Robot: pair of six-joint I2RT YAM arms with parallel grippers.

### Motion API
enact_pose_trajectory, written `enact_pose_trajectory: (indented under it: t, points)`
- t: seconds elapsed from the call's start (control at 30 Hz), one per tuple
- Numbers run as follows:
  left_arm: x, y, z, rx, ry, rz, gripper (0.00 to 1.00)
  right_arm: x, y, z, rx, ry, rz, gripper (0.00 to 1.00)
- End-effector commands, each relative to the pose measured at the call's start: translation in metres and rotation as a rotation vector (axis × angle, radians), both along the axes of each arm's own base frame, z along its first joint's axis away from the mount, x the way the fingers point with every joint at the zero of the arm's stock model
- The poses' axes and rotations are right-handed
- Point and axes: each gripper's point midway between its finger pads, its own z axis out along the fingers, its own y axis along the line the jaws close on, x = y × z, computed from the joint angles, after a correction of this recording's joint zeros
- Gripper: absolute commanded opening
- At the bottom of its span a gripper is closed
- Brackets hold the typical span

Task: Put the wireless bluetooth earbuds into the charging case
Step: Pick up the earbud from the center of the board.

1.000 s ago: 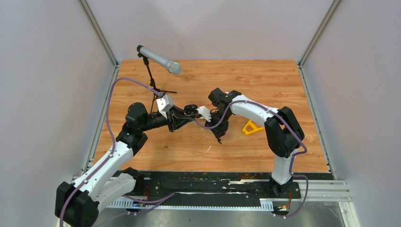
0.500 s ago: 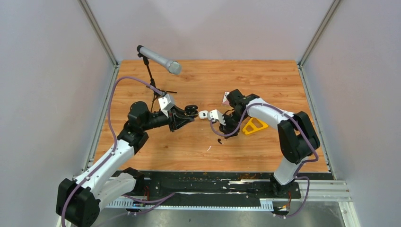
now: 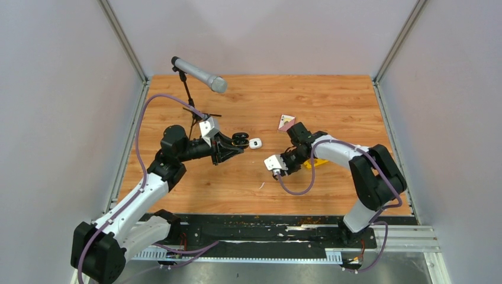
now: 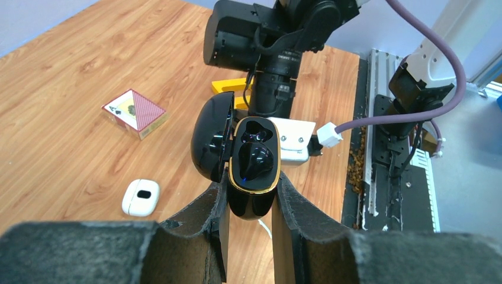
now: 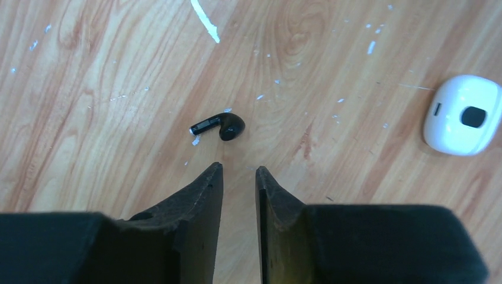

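**INSPECTION: ONE BLACK BUD SEATED, ONE LOOSE ON TABLE**

1. Left side. We find the left gripper [image 4: 251,188] clamped on the black charging case [image 4: 250,206]. Its fingers press the lower body from both sides, and the case is held clear of the table [image 4: 65,77]. The lid [image 4: 211,139] is hinged open, to the left in the wrist view. A gold rim runs round the opening.

2. Case contents. We note a seated black earbud [image 4: 256,158] in the lower socket. The upper socket reads as a glossy hollow; contents unclear.

3. Right side. The right gripper [image 5: 238,171] sits low over the wood. Its jaws stand a narrow gap apart w/ nothing btwn them. The loose black earbud [image 5: 219,125] lies flat on the table just ahead of the fingertips, not touching. Its stem points left in the wrist view.

4. Other items. A white charging case [image 5: 465,115], closed, lies flat on the table. In the top view it is just beside the held case and apart from the right gripper. A white sliver [image 5: 205,21] lies beyond the loose bud. A playing-card box [image 4: 134,112] lies on the table to the far side of the right arm. A yellow triangular piece [image 4: 228,87] is partly hidden by that arm. A microphone [image 3: 199,74] on a stand is at rear left.
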Motion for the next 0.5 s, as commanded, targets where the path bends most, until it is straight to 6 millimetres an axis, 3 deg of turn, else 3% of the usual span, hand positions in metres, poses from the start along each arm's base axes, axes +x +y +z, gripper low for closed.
enact_pose_trajectory:
  t: [0.0,0.47]
  points:
    - [0.004,0.002,0.022,-0.019,-0.065,0.017,0.00,0.009,0.013,0.003,0.034,-0.075,0.119,0.29]
    - [0.007,0.005,0.019,-0.001,-0.073,0.042,0.00,-0.008,0.018,-0.020,-0.062,0.053,0.173,0.35]
